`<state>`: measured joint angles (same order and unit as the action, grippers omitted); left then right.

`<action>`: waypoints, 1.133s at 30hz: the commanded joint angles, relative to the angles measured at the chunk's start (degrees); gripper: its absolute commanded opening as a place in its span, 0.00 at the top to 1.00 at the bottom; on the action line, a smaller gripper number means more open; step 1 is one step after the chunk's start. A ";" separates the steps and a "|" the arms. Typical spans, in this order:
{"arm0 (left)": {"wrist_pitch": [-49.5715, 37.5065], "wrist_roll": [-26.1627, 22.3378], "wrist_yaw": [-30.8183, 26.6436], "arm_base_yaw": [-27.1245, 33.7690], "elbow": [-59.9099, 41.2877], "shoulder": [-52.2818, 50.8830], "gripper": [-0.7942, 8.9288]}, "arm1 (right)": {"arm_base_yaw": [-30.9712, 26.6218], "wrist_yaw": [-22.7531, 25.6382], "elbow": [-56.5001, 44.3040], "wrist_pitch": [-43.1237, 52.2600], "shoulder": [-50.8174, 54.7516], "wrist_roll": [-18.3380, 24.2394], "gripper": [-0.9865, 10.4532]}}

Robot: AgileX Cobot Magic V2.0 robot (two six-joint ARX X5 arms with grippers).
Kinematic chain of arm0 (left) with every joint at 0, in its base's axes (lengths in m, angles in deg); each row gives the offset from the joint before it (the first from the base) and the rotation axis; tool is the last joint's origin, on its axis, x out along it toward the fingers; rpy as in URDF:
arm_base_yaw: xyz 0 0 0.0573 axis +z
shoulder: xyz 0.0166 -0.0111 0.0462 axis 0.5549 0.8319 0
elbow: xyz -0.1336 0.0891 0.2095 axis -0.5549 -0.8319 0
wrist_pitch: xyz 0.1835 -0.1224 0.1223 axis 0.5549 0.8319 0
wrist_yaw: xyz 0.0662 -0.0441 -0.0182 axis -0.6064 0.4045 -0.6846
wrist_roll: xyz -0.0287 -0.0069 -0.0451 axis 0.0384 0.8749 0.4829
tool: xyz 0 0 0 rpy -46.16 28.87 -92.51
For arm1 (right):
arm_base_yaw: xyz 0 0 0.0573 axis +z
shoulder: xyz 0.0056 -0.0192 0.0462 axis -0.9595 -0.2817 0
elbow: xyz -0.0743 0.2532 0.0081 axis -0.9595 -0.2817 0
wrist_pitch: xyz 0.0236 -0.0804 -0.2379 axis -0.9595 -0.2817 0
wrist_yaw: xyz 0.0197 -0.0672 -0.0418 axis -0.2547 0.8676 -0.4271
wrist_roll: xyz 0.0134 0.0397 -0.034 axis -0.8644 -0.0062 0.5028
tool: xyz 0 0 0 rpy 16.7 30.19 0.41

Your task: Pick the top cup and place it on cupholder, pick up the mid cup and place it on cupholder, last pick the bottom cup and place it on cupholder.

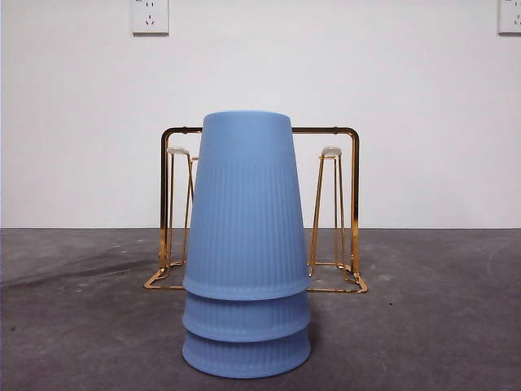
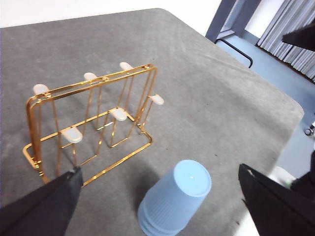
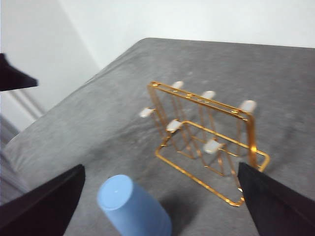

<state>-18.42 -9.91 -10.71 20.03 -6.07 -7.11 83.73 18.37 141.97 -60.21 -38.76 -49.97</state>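
I have three blue cups nested upside down in one stack on the grey tabletop [image 1: 440, 326], near the front edge of my low camera. The top cup [image 1: 247, 204] covers most of the other two, so only the rim band of the mid cup [image 1: 246, 319] and the rim band of the bottom cup [image 1: 246, 357] show below it. All three sit straight, none lifted.

The cupholder [image 1: 342, 212] stands just behind the stack, apart from it, its gold wire frame upright and its white-tipped pegs bare. From the left wrist I see the stack beside the rack's long side, with a clear strip of tabletop between them.

My left gripper [image 2: 160, 206] hangs high over the tabletop, released, its jaws spread wide with the stack showing between them far below. My right gripper [image 3: 162, 201] is likewise spread and holding nothing, looking down at the rack and the stack from the opposite side; that picture is blurred, so I can't judge its height well.
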 commanded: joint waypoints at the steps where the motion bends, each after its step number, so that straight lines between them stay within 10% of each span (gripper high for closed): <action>1: 0.04 0.04 0.37 -1.25 1.05 -0.42 0.40 | 3.43 1.31 2.47 -0.35 -1.77 -0.55 0.48; 20: 6.69 -2.86 0.35 -6.08 1.05 -6.69 0.40 | 37.16 24.79 4.87 -1.40 -21.75 -0.98 0.48; 34: 8.20 -2.86 0.35 -7.08 1.05 -7.69 0.40 | 41.57 29.18 4.87 6.32 -36.11 -0.33 0.48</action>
<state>-9.76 -12.12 -10.71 13.26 -6.07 -15.05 124.64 47.22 145.86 -54.35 -73.86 -50.12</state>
